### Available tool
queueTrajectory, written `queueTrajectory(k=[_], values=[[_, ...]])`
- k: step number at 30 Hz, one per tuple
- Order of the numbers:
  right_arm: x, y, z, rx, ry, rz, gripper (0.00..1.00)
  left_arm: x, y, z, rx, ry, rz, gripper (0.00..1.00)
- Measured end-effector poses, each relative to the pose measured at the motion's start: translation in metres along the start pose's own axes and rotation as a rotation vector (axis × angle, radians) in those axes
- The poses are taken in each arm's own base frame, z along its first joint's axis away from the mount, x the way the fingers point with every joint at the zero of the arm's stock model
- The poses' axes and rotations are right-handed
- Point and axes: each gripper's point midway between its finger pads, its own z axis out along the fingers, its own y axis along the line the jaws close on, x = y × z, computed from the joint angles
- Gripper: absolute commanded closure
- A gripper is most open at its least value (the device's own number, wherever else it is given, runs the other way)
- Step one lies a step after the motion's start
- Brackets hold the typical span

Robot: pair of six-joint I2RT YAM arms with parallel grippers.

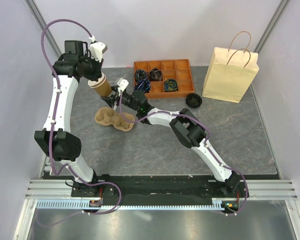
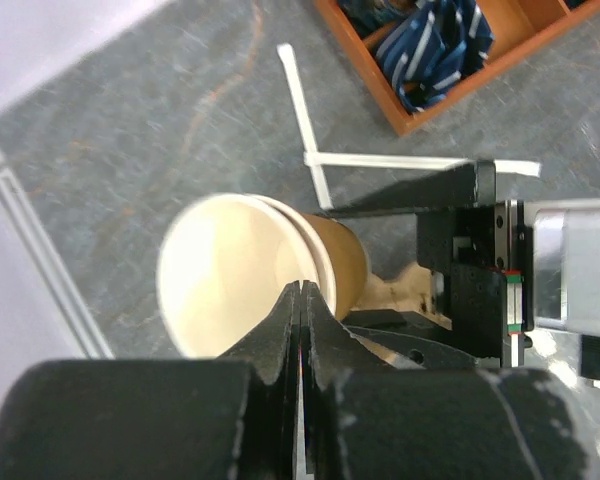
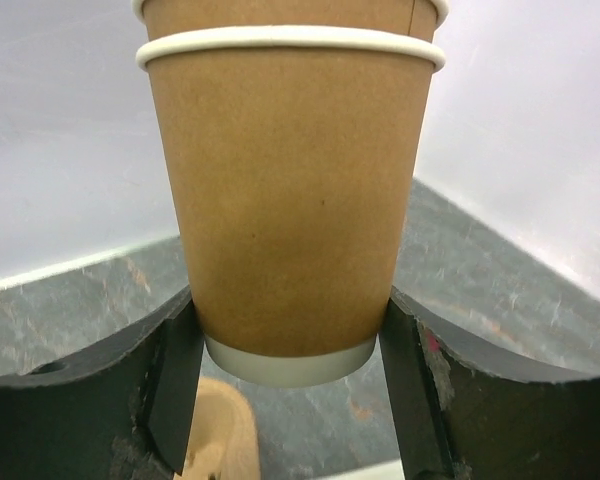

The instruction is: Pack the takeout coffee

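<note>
Nearest, the tan moulded-pulp cup carrier [image 1: 114, 119] lies on the grey stone-look surface [image 1: 230, 140]. Above it the right gripper [image 3: 285, 335] is clamped on the base of two nested brown kraft-paper cups [image 3: 285, 200], held tilted in the air. The left gripper [image 2: 300, 300], fingers together, pinches their cream-lined rim. Gripped at opposite ends, the pair looks set to be handed over to the right gripper. No lidded cup shows: the round black plastic lid [image 1: 194, 100] lies alone farther back, near the tan paper bag [image 1: 230, 75] meant for the coffee.

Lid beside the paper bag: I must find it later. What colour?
The lid is black; top external view shows it best.
</note>
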Motion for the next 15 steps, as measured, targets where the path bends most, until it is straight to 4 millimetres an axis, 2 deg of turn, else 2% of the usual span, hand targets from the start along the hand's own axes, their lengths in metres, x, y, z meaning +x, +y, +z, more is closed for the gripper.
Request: queueTrajectory(k=[8,10,12,15], values=[[0.045,0.006,-0.017,-0.014,0.132,0.017,0.49,-0.035,0.020,-0.015,-0.096,-0.107,0.037,0.98],[0.049,0.005,-0.019,-0.014,0.142,0.017,0.51,-0.036,0.020,-0.016,-0.099,-0.111,0.040,0.86],[0.050,0.003,-0.020,-0.010,0.145,0.017,0.51,-0.034,0.017,-0.016,-0.085,-0.101,0.046,0.66],[0.049,0.000,-0.020,-0.009,0.140,0.017,0.52,-0.025,0.006,-0.016,-0.020,-0.073,0.055,0.56]])
